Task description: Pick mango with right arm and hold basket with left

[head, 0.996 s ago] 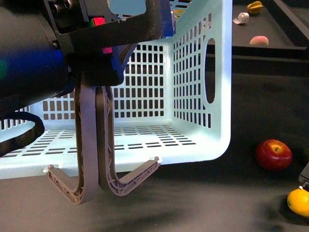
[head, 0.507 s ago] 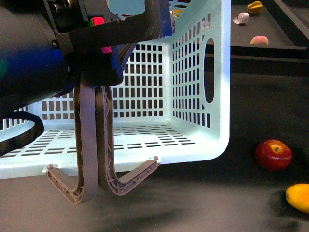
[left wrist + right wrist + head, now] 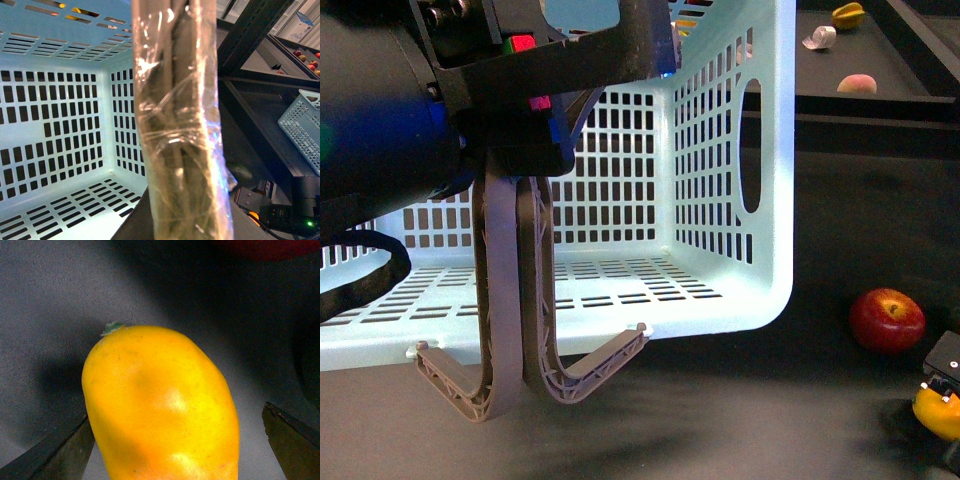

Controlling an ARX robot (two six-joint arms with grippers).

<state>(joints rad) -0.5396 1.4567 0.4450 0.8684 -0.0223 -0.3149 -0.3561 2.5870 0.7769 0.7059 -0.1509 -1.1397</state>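
Right tool (image 3: 175,440) now down over mango (image 3: 160,410), jaws spread either side; left tool (image 3: 520,160) clamps basket (image 3: 720,150).

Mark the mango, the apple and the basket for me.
mango (image 3: 160,410), right wrist view, middle of its skin.
apple (image 3: 887,320), front view, centre of fruit.
basket (image 3: 781,150), front view, bare wall edge.

Basket (image 3: 776,200) pale turquoise, slotted; left tool's jaws (image 3: 500,300) grey-brown (ribbed); mango (image 3: 160,410) yellow-orange; apple (image 3: 887,320) red.
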